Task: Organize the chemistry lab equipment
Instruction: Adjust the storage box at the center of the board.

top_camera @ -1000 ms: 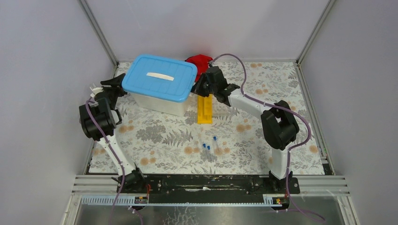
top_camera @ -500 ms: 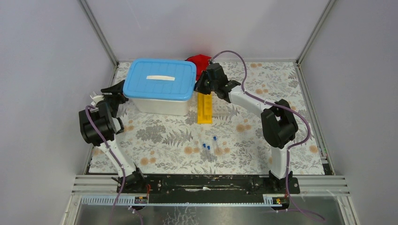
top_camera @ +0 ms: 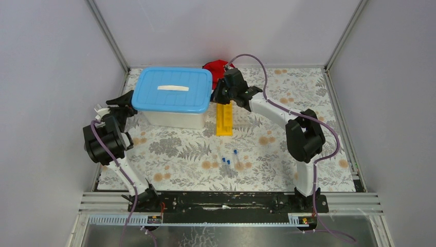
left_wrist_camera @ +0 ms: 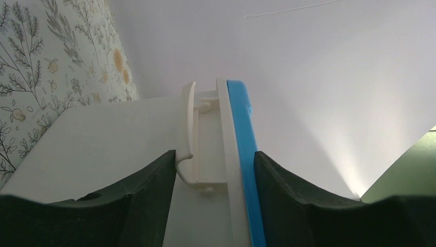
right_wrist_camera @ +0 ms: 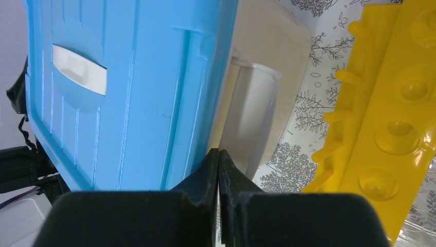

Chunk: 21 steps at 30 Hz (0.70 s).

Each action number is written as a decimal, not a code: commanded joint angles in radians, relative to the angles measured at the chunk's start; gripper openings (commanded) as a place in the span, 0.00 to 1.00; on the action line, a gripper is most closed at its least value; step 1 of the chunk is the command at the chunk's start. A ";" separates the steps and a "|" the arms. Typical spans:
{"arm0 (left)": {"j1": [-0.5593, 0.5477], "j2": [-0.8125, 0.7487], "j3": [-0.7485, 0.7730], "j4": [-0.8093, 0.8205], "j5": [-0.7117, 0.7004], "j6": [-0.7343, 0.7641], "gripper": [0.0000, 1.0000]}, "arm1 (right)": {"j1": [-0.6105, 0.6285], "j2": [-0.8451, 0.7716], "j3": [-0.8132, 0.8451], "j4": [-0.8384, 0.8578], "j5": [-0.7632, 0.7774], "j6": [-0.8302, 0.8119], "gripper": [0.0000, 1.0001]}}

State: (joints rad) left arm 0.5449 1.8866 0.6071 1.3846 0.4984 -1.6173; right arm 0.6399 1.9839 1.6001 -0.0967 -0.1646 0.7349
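Shaky two-arm position

Jaws of the left gripper (left_wrist_camera: 216,159) straddle the handle end of the blue-lidded white plastic tub (top_camera: 175,118), back-left on the bench (top_camera: 169,149); the right gripper (right_wrist_camera: 218,154) has its jaws pressed together at the other end. A slip could knock the long yellow holed rack (top_camera: 224,122) alongside. No legible writing

I see a counter (top_camera: 175,146) covered in a grey leaf-and-flower print dotted with orange blossoms. At its far edge sits a red thing (top_camera: 216,66), partly hidden; I cannot tell what it is. Pale grey walls (top_camera: 221,31) enclose three sides.
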 commanded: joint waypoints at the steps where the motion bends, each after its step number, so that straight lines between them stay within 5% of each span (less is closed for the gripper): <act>1: 0.011 -0.037 0.024 0.025 0.016 0.006 0.64 | 0.020 0.006 0.061 -0.005 -0.027 -0.050 0.05; 21: 0.024 -0.143 0.033 -0.036 -0.049 0.058 0.69 | 0.023 0.040 0.180 -0.129 0.037 -0.100 0.06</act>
State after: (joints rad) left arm 0.5636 1.7916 0.6117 1.3560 0.4461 -1.6157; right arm 0.6476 2.0304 1.7084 -0.2245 -0.1429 0.6571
